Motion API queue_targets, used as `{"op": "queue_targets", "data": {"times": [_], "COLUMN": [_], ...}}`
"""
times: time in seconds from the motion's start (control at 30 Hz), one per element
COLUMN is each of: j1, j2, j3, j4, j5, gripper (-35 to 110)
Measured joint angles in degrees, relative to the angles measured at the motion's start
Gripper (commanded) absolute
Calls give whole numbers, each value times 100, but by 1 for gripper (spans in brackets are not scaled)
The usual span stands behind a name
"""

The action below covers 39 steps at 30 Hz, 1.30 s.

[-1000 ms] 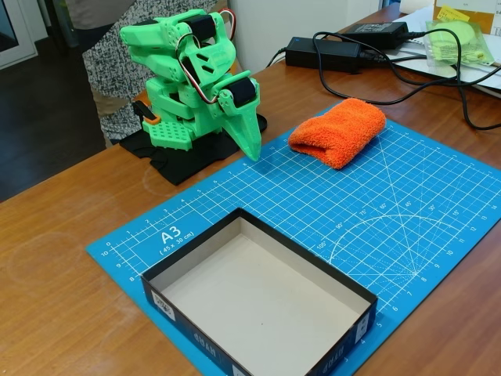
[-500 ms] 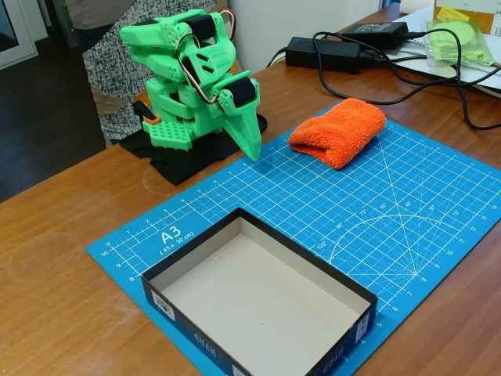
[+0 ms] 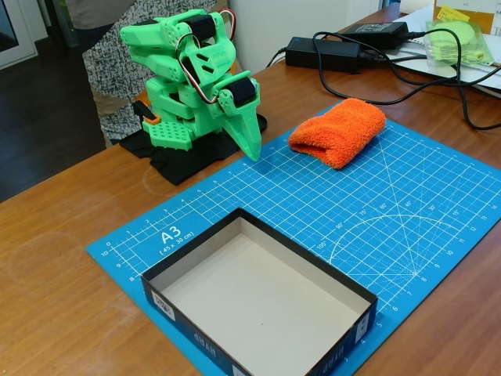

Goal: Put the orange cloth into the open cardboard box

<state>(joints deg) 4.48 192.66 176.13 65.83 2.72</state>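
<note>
Orange terry, rolled into a thick oblong: the orange cloth (image 3: 338, 131) lies on the far right part of the blue cutting mat (image 3: 391, 211), untouched. We note the green arm (image 3: 192, 78) folded on its black base at the far left, with the hand (image 3: 254, 149) pointing down at the mat's far edge, fingers together and grasping nothing. Hand and cloth sit near each other but apart.

The open cardboard box (image 3: 313, 258) stands at the near end of the mat, pale inside, dark outside, nothing in it. Task not yet begun, in our judgement.

Step in hand: reach and grasp. We would open the fingers wide before descending, since the roll is thick, and straddle it across its short axis near the middle so neither end droops. Pile is soft, so press in well; a shallow pinch may pull only loops. Lift clear of the low box wall before swinging near.

Surroundings: black power bricks (image 3: 329, 51) and cables (image 3: 423, 78) on the worktop (image 3: 63, 258) just beyond the cloth, a pale green item in a plastic bag (image 3: 462, 35) far right. The mat between cloth and box is unobstructed. A person (image 3: 117, 55) stands behind the arm.
</note>
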Motion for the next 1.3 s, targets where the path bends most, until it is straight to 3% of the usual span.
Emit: {"op": "queue_targets", "data": {"times": [0.53, 0.7, 0.87, 1.1, 1.2, 1.3], "j1": [0, -149, -387, -2355, -3454, -3814], "j2": [0, -26, -1107, -3568, -4535, -5810], "j3": [0, -290, -2092, -3674, -3867, -3902], "j4": [0, 70, 457, 519, 9, -668], "j5": [-26, -791, -993, -439, -114, 105], "gripper": [1, 21, 31, 37, 38, 39]}}
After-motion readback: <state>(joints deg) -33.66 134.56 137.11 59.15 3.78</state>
